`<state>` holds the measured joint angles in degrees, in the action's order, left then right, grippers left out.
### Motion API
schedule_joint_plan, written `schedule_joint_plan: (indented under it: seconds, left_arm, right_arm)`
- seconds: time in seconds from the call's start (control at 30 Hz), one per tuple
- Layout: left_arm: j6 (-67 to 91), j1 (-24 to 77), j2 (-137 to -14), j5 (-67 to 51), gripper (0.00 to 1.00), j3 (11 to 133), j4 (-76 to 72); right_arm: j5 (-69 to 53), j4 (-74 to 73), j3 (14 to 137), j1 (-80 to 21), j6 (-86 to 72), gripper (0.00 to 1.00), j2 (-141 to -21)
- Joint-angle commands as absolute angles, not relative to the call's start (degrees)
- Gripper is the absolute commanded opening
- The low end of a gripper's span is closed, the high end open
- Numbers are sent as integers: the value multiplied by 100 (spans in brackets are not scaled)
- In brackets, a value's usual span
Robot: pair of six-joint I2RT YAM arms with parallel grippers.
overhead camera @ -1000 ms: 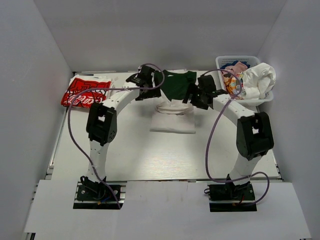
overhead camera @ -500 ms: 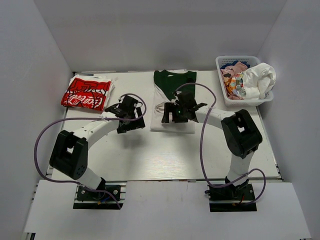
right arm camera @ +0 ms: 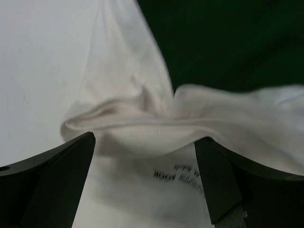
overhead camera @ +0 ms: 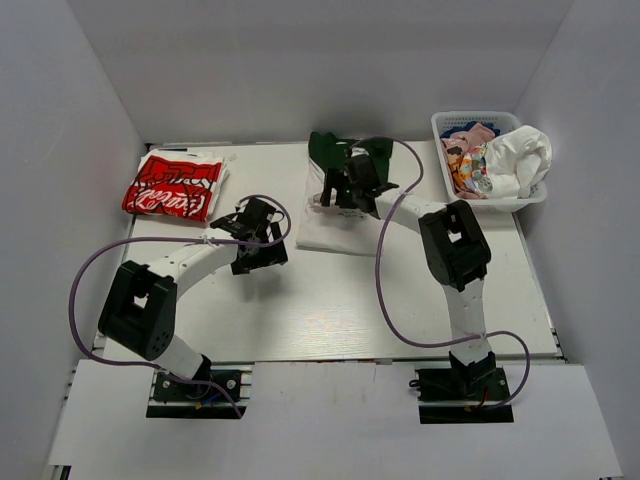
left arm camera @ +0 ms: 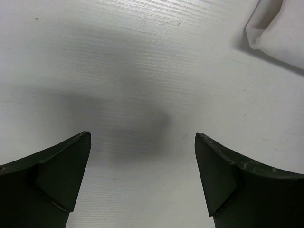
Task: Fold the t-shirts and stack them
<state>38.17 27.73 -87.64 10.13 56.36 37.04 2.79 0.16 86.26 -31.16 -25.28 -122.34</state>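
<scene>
Dark green cloth t-shirt (right arm camera: 213, 38) lies against the white text-printed t-shirt (right arm camera: 137, 190); my right claw (right arm camera: 145, 137) hangs spread over both. Left claw (left arm camera: 142, 135) spread above counter (left arm camera: 142, 57).

A white lattice basket (overhead camera: 470, 116) sits at the far right corner of the white table (overhead camera: 330, 300).

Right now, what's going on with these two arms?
The right gripper, open, is down on a rumpled white t-shirt mid-table, a raised fold of cloth at its fingertips; a plain dark green t-shirt lies at that shirt's far end. The left gripper hovers open over the tabletop. A folded red-and-white printed t-shirt lies far left, and more clothes sit in the white plastic lattice basket far right.
</scene>
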Motion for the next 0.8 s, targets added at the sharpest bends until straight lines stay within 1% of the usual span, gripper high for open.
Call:
schedule_joint_plan:
  seconds: [0.0, 0.07, 0.1, 0.13, 0.17, 0.2, 0.23, 0.3, 0.4, 0.43, 0.47, 0.5, 0.53, 0.57, 0.6, 0.67, 0.77]
  left_arm:
    - [3814, 2777, -8561, 1055, 100, 5748, 3700]
    - [3762, 2777, -8561, 1055, 100, 5801, 3700]
    - [3762, 2777, -8561, 1055, 100, 5879, 3700]
    - [3762, 2777, -8630, 1055, 100, 5932, 3761]
    - [3692, 2777, -8631, 1055, 100, 5933, 3814]
    - [3622, 2777, -8700, 1055, 100, 6098, 3814]
    - [3569, 2777, -8701, 1055, 100, 6152, 3867]
    - [3516, 2777, -8806, 1116, 100, 6205, 3771]
    - [3323, 2777, -8999, 862, 100, 6406, 3385]
    - [3270, 2777, -9200, 757, 100, 6477, 3297]
    - [3270, 2777, -9315, 634, 100, 6556, 3148]
    - [3191, 2777, -9438, 633, 100, 6705, 3068]
    - [3069, 2777, -9570, 581, 100, 6819, 3067]
    - [3006, 2777, -9850, 580, 100, 7081, 3015]
    - [2954, 2777, -10009, 580, 100, 7223, 3015]
    - [2813, 2777, -10264, 363, 100, 7513, 3015]
    - [2812, 2777, -10546, -34, 93, 7445, 2620]
  right_arm:
    - [1001, 542, 9436, -2866, -2496, 91, -12418]
    - [1247, 738, 9658, -2717, -2487, 91, -12752]
    - [1292, 643, 10338, -2681, -2505, 91, -12979]
    - [1257, 598, 10606, -2576, -2522, 91, -13225]
    - [1205, 485, 11130, -2506, -2531, 91, -13349]
    - [995, 92, 11397, -2444, -2514, 91, -13438]
    - [758, 18, 11869, -2382, -2427, 91, -13543]
    - [538, -200, 11831, -2347, -2172, 91, -13404]
    - [474, -132, 10682, -2382, -2092, 91, -12204]
    - [501, 338, 9347, -2373, -2135, 91, -11616]
    - [414, 534, 8864, -2321, -2223, 91, -11297]
    - [300, 762, 7833, -2268, -2676, 91, -10676]
    - [238, 1443, 6891, -2189, -2820, 91, -10087]
    - [-354, 1633, 6508, -2084, -3161, 91, -9594]
    - [-491, 1826, 5808, -2022, -3190, 91, -9406]
    - [-938, 1785, 5172, -1881, -3252, 91, -8898]
    - [-1292, 1109, 5054, -1784, -2989, 91, -8789]
